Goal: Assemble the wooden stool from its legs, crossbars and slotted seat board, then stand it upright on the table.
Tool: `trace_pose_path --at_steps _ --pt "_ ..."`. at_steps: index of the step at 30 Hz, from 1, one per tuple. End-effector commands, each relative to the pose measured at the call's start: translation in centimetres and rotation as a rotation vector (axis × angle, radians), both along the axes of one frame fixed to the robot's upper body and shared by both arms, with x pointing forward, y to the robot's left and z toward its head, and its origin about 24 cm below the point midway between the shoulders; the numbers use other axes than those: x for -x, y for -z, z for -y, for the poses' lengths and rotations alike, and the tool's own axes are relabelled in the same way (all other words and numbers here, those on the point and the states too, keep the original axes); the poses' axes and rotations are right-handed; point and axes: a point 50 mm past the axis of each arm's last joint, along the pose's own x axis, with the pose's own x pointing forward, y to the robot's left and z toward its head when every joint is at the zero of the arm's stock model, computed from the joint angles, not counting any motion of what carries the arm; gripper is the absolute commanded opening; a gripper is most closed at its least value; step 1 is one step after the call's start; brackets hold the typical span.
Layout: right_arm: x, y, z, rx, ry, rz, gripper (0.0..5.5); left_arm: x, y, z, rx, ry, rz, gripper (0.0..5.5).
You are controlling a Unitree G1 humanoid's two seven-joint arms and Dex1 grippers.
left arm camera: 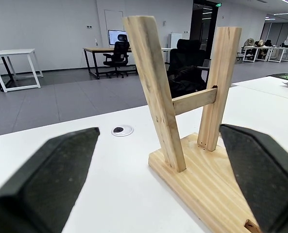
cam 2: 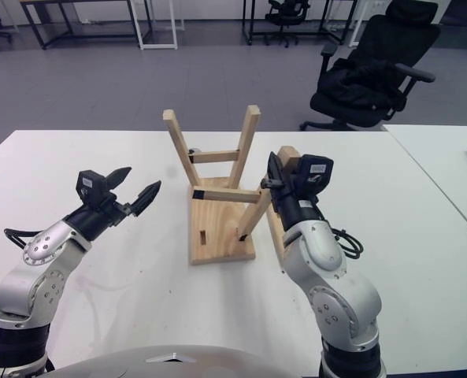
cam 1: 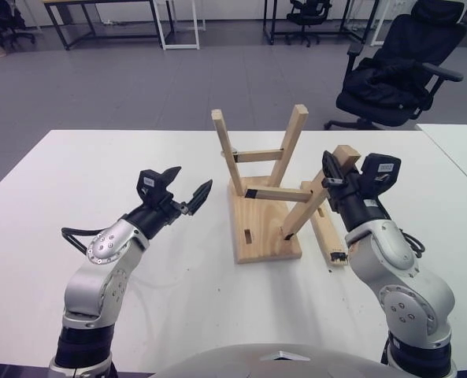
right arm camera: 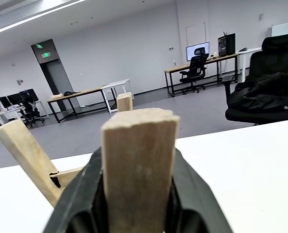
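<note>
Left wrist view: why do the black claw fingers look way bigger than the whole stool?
Left wrist view: the fingers sit right by the camera, so they loom large; the half-built stool stands farther off. Left eye view: the open left claw looks small beside it. Right wrist view: the wooden leg in the right claw looms likewise.

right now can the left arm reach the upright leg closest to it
Probably yes: the left gripper is open and aimed at that leg, with just bare table between them.
</note>
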Motion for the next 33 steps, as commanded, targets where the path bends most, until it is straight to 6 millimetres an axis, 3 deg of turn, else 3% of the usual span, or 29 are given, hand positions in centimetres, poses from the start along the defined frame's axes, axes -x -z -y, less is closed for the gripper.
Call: trace_pose_path --at_steps 1,4,7,11,13,20,25,30,33 --pt "-0.3 2.4 1.2 0.068 -0.017 -0.121 1.05 0.2 0.2 0.0 -0.007 -0.011 -0.018 4.54" --pt "0.5 5.2 0.4 0.236 -0.12 -0.22 1.05 0.2 0.3 0.0 -0.005 -0.015 -0.02 4.54" --pt "1.8 8.3 1.0 0.313 -0.143 -0.334 1.06 0.3 0.4 0.1 -0.009 -0.008 -0.024 4.54" --pt "2.5 9.8 2.2 0.264 -0.09 -0.371 1.07 0.3 0.6 0.0 -0.017 -0.008 -0.03 4.54" --pt "2.1 9.3 2.0 0.267 -0.1 -0.327 1.07 0.3 0.6 0.1 -0.019 -0.004 -0.031 4.54" --pt "-0.7 3.7 1.5 0.146 -0.121 -0.019 1.07 -0.4 0.5 0.2 -0.026 -0.006 -0.009 4.54" --pt "-1.5 -0.2 0.7 0.098 -0.192 0.159 2.05 -0.7 0.7 0.2 -0.028 -0.004 -0.005 4.54" --pt "-2.3 -6.9 1.0 0.068 -0.248 0.408 2.83 -1.2 0.6 0.1 -0.031 -0.007 0.015 4.54" --pt "-2.6 -11.5 3.0 -0.048 -0.204 0.577 3.37 -1.7 0.4 0.2 -0.029 -0.007 0.029 4.54"
